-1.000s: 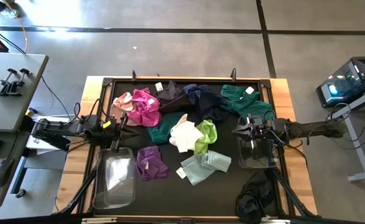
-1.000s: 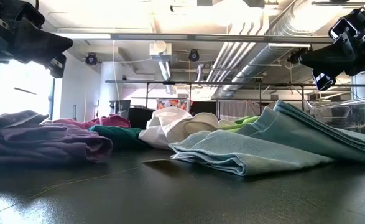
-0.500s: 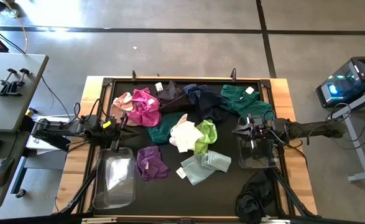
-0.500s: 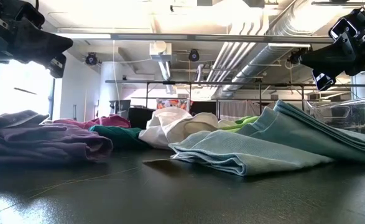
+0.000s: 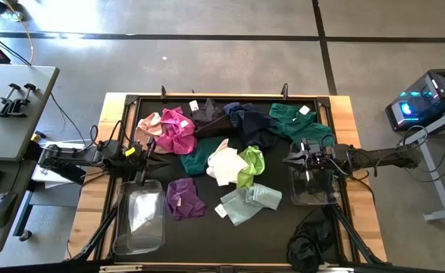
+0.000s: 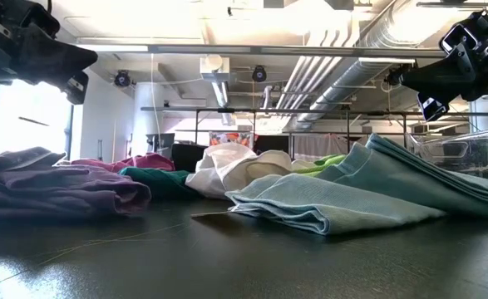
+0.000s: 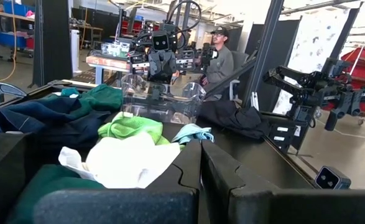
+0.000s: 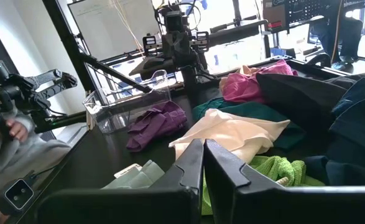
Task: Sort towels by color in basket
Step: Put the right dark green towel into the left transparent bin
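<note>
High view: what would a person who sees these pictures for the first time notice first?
Most striking is the bright heap of towels spread over the middle of the black table, with the magenta towel and the lime towel standing out. Two clear bins follow: one at the near left, one at the right. Each shut hand, left and right, waits at its own side.

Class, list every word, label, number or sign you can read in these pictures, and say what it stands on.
No text can be read in any view.
White tag on the dark green towel: too small to read.
White tag on the black towel: too small to read.
Whiteboard in the room behind the table: writing too faint to read.
</note>
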You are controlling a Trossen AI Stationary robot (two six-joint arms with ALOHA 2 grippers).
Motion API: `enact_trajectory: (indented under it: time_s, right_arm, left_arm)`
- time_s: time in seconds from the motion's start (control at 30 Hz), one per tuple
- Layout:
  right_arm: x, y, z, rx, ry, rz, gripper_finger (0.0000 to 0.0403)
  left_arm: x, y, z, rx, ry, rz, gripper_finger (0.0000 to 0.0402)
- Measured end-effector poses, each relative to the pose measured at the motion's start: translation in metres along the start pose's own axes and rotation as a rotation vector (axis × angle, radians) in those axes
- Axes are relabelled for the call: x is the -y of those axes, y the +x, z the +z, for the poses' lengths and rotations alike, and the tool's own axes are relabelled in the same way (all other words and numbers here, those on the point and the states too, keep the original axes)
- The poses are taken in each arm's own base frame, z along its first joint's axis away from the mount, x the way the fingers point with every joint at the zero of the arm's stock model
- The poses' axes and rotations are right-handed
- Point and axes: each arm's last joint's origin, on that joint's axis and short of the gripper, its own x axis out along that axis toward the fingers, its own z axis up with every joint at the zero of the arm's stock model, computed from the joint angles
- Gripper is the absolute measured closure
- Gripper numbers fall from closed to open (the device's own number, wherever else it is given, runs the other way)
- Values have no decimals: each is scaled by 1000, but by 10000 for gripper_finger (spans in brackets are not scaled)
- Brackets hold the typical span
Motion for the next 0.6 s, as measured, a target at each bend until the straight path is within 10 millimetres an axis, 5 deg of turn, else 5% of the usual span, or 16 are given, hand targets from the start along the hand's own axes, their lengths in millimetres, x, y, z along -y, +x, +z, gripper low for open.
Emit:
enact_trajectory:
  time_s: [0.3,0.6]
  right_arm:
    - [0,0,0,0,0,0,396]
    - [0,0,0,0,0,1,396]
  left_arm:
    - [0,0,2,24,-32,8,402]
    - [2,-1,23,236,101,40,401]
